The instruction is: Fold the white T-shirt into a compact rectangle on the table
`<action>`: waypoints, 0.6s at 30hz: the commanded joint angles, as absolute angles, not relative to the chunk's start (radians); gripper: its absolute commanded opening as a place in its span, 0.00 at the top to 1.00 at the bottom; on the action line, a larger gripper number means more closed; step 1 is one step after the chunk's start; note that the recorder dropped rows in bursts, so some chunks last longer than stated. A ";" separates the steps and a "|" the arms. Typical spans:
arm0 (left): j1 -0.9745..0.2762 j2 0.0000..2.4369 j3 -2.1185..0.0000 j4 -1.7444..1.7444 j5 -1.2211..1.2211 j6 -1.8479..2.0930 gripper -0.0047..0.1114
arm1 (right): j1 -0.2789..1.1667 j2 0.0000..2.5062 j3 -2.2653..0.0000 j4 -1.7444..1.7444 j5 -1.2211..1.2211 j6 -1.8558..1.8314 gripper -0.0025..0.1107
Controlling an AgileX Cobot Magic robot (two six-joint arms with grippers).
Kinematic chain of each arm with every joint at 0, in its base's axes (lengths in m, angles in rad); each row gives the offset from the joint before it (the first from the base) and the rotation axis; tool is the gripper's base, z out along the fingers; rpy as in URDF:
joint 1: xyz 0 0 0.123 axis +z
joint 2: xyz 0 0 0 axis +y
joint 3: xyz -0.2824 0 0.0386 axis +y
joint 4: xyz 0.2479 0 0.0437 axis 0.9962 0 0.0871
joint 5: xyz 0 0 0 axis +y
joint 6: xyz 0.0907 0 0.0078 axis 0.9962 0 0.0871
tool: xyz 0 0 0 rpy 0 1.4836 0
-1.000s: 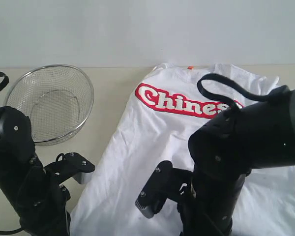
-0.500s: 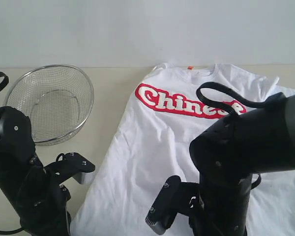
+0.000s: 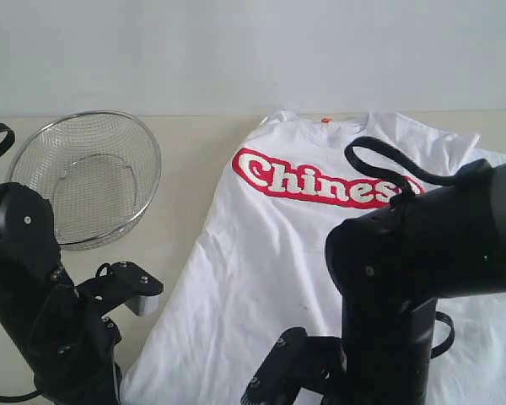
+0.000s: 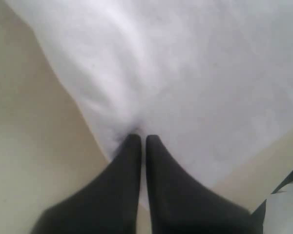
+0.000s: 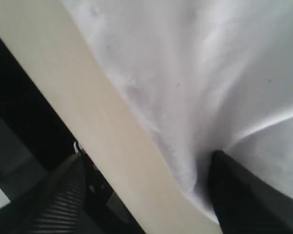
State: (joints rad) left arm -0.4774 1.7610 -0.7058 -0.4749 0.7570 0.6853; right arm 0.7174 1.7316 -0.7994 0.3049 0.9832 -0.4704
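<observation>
Hem of white short-sleeved cotton T-shirt (image 3: 270,253) is pinched by left claw (image 4: 140,137), right claw (image 5: 144,175) spread over it, presumably for lifting into a fold.

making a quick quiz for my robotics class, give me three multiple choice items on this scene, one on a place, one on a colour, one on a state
1. In the exterior view, where does the wire basket stand?
A) left of the white T-shirt
B) on the shirt
C) right of the shirt

2. What colour is the band behind the chest lettering?
A) blue
B) red
C) green

3. How do the fingers of the left gripper stand?
A) spread wide
B) closed together at the shirt's edge
C) out of view

Answers:
1 A, the basket sits on the bare table left of the shirt.
2 B, the white letters sit on red.
3 B, the left wrist view shows them pressed together with cloth puckered at their tips.
</observation>
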 commanded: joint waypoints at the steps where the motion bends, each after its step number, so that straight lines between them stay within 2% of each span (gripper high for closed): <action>1: -0.478 1.751 -0.701 -0.481 0.752 0.680 0.92 | 0.719 1.673 -0.804 0.299 0.948 -0.454 0.58; 6: -0.478 1.751 -0.701 -0.481 0.752 0.680 0.92 | 0.712 1.554 -0.816 0.191 0.880 -0.330 0.80; 10: -0.478 1.751 -0.713 -0.481 0.762 0.680 0.92 | 0.636 1.462 -0.826 -0.041 0.854 -0.063 0.98; 13: -0.478 1.751 -0.732 -0.481 0.784 0.680 0.92 | 0.516 1.441 -0.826 -0.193 0.852 0.190 0.98; 18: -0.478 1.751 -0.775 -0.481 0.782 0.680 0.92 | 0.316 1.468 -0.821 -0.185 0.861 0.200 0.98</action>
State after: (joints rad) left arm -0.4774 1.7610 -0.7516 -0.4749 0.7786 0.6853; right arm 0.4028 1.4541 -0.8251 -0.1766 0.8506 0.1755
